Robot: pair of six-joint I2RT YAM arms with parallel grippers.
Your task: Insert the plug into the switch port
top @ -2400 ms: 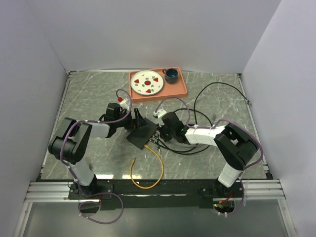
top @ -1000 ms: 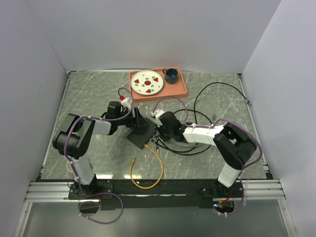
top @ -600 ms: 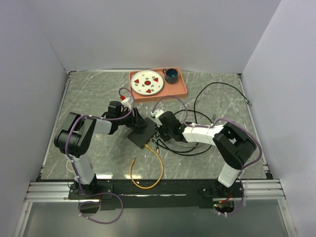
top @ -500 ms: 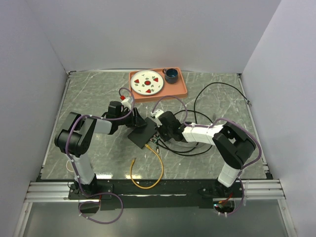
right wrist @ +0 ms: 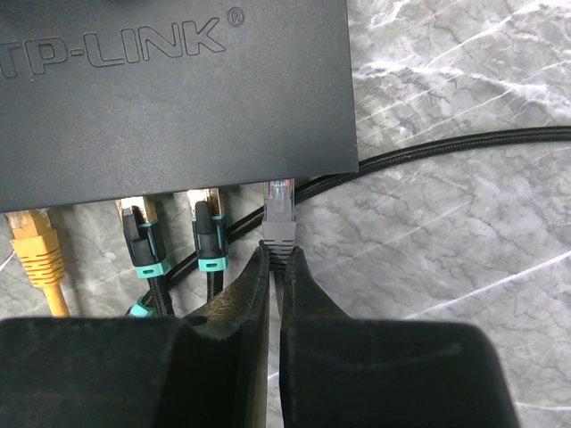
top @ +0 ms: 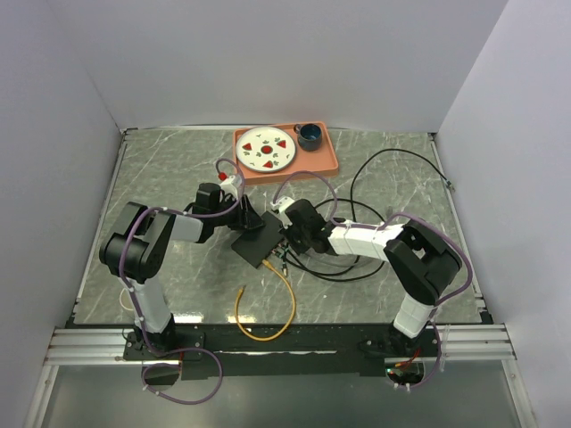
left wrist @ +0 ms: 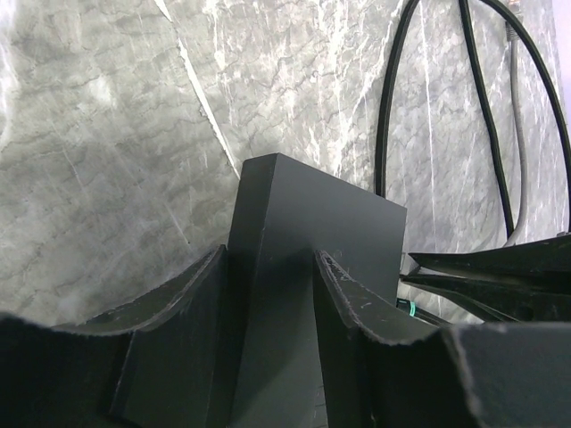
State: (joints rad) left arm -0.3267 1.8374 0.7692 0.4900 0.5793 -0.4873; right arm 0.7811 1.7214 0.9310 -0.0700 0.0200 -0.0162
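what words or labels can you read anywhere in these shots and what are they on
"TP-LINK" with a ® mark: on the top face of the black box, right wrist view; the first letter is cut by the picture's edge.
Plate, cup, tray, grey plug: no text on them.
Top and left wrist views: nothing legible.

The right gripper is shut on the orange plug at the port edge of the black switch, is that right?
No: the right gripper is shut on the grey plug at the port edge of the black switch; the orange plug sits untouched. The right wrist view shows it.
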